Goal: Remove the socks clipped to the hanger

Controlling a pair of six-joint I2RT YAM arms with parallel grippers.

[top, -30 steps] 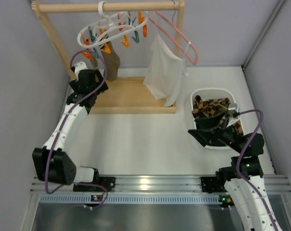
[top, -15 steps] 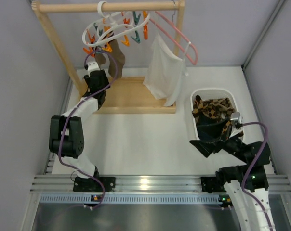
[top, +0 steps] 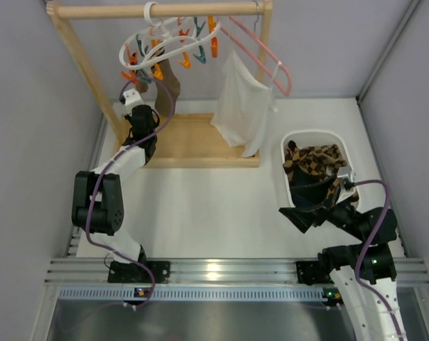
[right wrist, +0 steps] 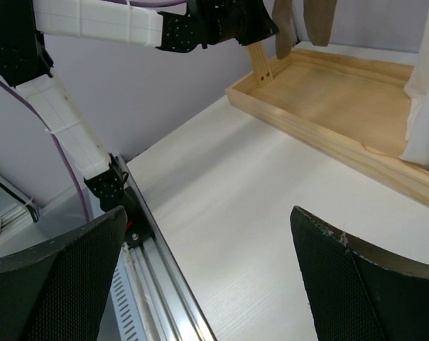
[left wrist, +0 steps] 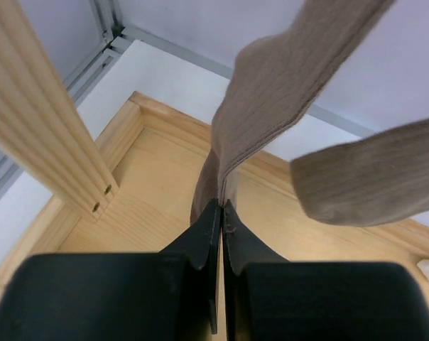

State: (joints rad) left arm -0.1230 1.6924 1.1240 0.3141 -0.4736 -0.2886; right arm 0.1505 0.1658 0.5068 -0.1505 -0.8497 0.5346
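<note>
Left pincer (left wrist: 221, 207) clamps tight on hanging brown sock (left wrist: 285, 78).

no legible text, no labels, numbers or signs

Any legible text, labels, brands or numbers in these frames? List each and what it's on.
None readable in any view.
No print shows on the hanger, the hanging sock, the basket or the wooden rack.
</note>
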